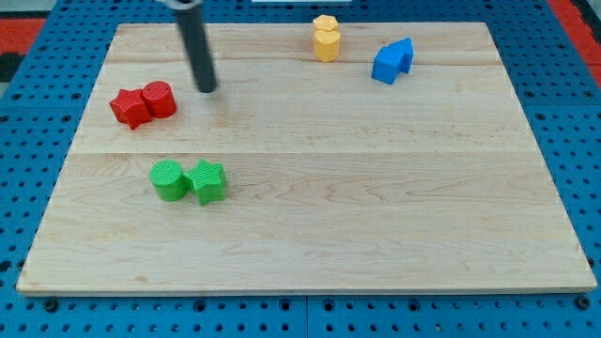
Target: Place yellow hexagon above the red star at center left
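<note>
The yellow hexagon (325, 23) sits near the view's top, right of centre, touching a second yellow block (326, 44) just below it. The red star (130, 108) lies at centre left, touching a red cylinder (160, 99) on its right. My tip (207, 89) rests on the board just right of the red cylinder, a short gap apart, and far left of the yellow hexagon.
A green cylinder (169, 179) and a green star (208, 181) touch each other at lower left. Two blue blocks (392, 60) sit together at upper right. The wooden board (376, 207) lies on a blue pegboard.
</note>
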